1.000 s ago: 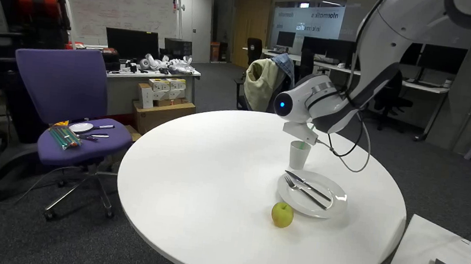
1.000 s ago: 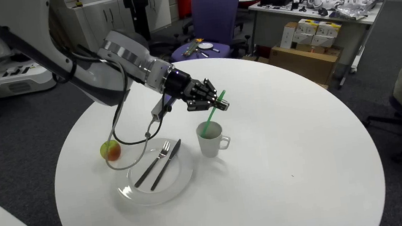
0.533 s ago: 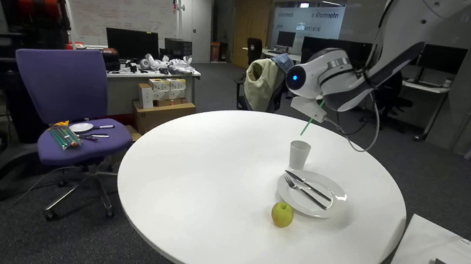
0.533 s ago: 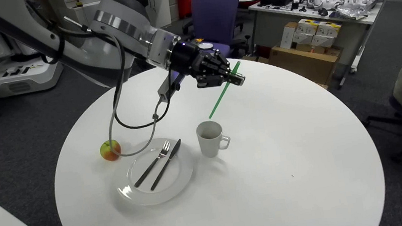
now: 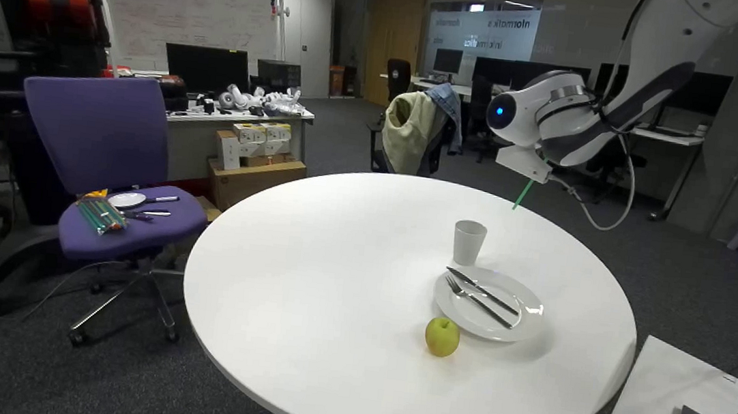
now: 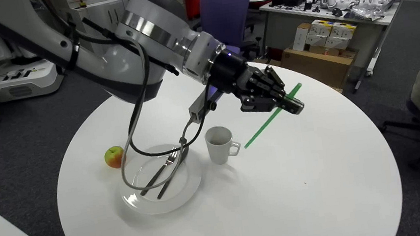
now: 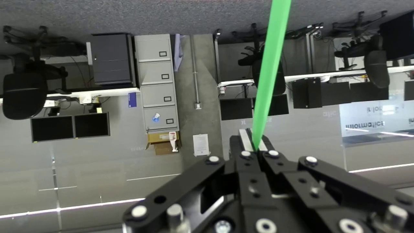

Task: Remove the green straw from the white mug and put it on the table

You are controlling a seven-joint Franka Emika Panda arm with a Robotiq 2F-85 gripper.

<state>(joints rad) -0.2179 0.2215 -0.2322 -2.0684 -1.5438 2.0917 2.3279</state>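
1. The green straw (image 6: 262,128) hangs at a slant in the air, wholly out of the white mug (image 6: 219,149), its low end angled back toward it.
2. My Robotiq gripper (image 6: 291,104) has its fingers clamped together on the straw, near the upper end; the wrist view shows the pinch at the tips.
3. I count the removal as done: the mug stands upright on the round white table (image 6: 305,206) with no straw inside.
4. Left for me: lower the straw, release it onto the table, back away.
5. I can't fairly judge its height: the wrist view gives me an upside-down filing cabinet (image 7: 157,76) and no table.
6. Just beside the mug lies the white dinner plate (image 6: 165,207), carrying a fork (image 5: 479,303) and a knife (image 5: 483,291); an apple (image 5: 442,337) sits near the plate, well apart from the mug.
7. The mug looks like my nearest obstacle, so I'd steer wide before descending. The wrist's looped cables (image 6: 145,69) pass over the plate in an exterior view and could snag the fork if I dip there.
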